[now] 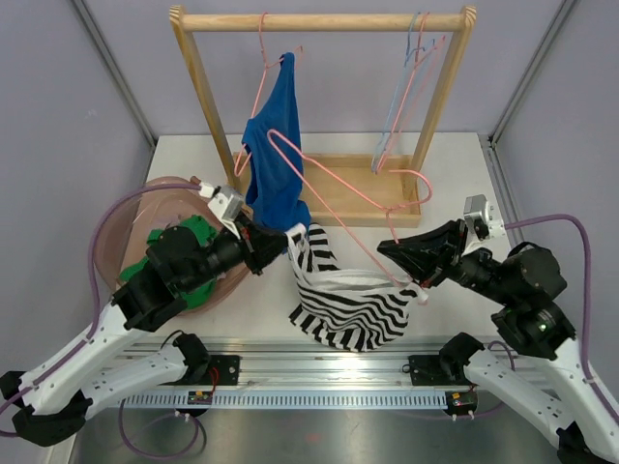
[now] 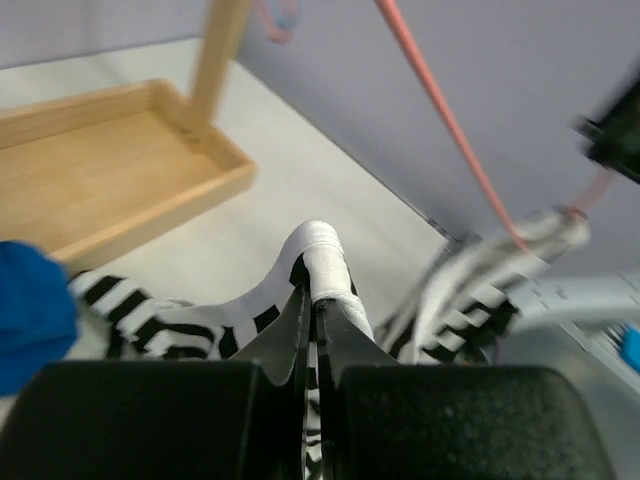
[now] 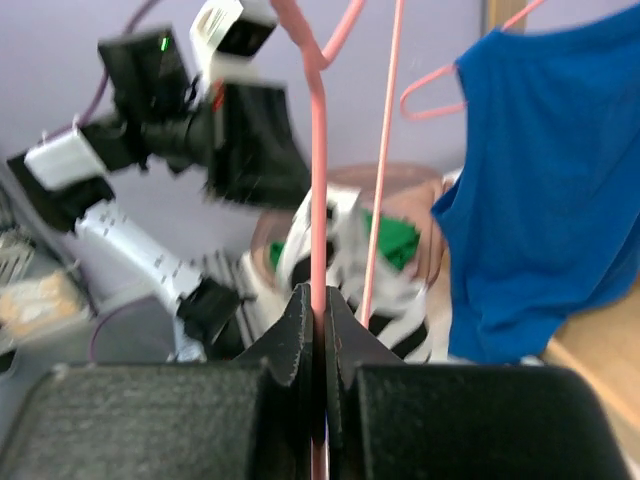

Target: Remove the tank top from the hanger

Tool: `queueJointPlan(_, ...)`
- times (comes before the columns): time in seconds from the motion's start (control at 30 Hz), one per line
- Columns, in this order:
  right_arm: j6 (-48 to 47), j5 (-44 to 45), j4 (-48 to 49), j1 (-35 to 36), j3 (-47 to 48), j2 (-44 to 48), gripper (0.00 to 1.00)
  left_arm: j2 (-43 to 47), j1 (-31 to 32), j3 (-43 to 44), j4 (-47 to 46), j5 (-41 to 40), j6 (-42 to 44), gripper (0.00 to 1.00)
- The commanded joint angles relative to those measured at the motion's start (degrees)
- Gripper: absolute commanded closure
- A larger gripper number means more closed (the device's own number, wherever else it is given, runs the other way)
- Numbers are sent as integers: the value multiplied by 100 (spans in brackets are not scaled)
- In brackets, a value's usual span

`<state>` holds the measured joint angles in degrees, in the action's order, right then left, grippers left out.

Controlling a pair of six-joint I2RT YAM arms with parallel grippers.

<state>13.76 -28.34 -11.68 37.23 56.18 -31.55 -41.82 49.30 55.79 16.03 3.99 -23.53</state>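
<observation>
A black-and-white striped tank top [image 1: 348, 309] hangs on a pink wire hanger [image 1: 333, 205] and sags onto the table front between the arms. My right gripper [image 1: 387, 253] is shut on the hanger's wire, seen running up between the jaws in the right wrist view [image 3: 318, 180]. My left gripper [image 1: 280, 249] is shut on the top's white-edged strap [image 2: 322, 250], held up to the left of the hanger. The striped cloth also shows in the left wrist view [image 2: 470, 290].
A wooden rack [image 1: 319, 19] with a tray base [image 1: 358, 188] stands at the back. A blue tank top [image 1: 276, 155] hangs on it from another pink hanger, with spare hangers [image 1: 411, 77] on the right. A brown bowl [image 1: 145, 208] holding a green garment [image 1: 193, 242] sits at the left.
</observation>
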Motion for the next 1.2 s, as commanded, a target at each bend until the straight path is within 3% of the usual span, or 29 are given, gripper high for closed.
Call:
queueJointPlan(0.0,812,671,3458,30,-888,140,100,-62,448,-383,-1128,1525,339,100)
queueJointPlan(0.1,1014,856,5093,30,-1537,79,100,-133,695,-569,-1173,1702,454,100)
queueJointPlan(0.33,576,2278,6132,30,-2242,9,100,-440,879,-938,-804,1201,560,100)
queueJointPlan(0.37,488,2358,5960,30,-2200,-18,100,-476,975,-1008,-777,1105,560,100)
queueJointPlan(0.43,443,2629,4726,30,-1710,-123,100,-563,1099,-1044,-628,572,551,100)
queueJointPlan(0.47,583,2797,3266,38,-1063,-219,100,-625,1204,-1035,-558,368,534,100)
queueJointPlan(0.53,698,3245,1775,30,-506,-632,100,-687,1318,-1000,-277,-202,472,100)
queueJointPlan(0.67,926,3580,768,30,286,-1142,100,-792,1468,-860,154,-829,437,94)
queueJointPlan(0.77,1154,4247,-93,38,909,-1634,100,-897,1573,-736,409,-1101,411,85)
queueJointPlan(0.9,1532,4907,-1176,38,1737,-2476,100,-1021,1776,-622,568,-1304,393,42)
queueJointPlan(0.93,1594,4978,-1265,38,1877,-2592,100,-1056,1820,-622,568,-1330,402,36)
queueJointPlan(1.03,1612,5275,-1537,38,2396,-2996,100,-1108,1916,-578,603,-1488,437,23)
queueJointPlan(1.17,1525,5663,-1890,38,2862,-3269,100,-1179,2066,-516,673,-1664,437,13)
